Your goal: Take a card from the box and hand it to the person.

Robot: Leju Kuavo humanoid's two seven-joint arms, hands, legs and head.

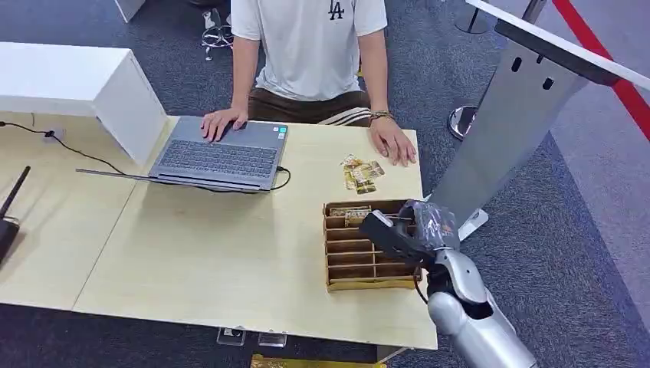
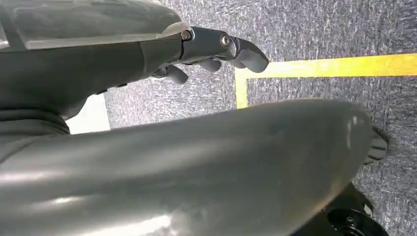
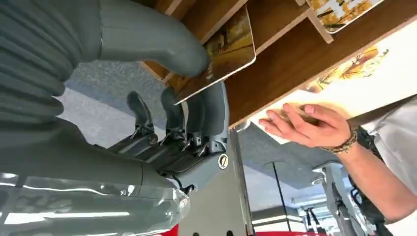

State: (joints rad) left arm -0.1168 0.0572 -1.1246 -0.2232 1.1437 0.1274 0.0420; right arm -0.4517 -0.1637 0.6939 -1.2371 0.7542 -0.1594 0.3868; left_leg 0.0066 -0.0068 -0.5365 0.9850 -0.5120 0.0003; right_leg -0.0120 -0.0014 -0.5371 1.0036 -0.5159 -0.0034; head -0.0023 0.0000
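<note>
- The grasping step is judged to be in hand: a card is pinched by the right hand between the thumb and the darker fingers, directly over the wooden box.
- The card is seen half out of a compartment, its free corner past the fingertips; whether it is clear of the dividers cannot be told.
- Its long axis is judged to run slantwise away from the thumb, picture face toward the thumb.
- Next, the card is to be lifted clear and carried beyond the hand to the person's hand, which lies flat on the table next to loose cards.
- The left hand is seen hanging with fingers loosely apart, nothing held.
</note>
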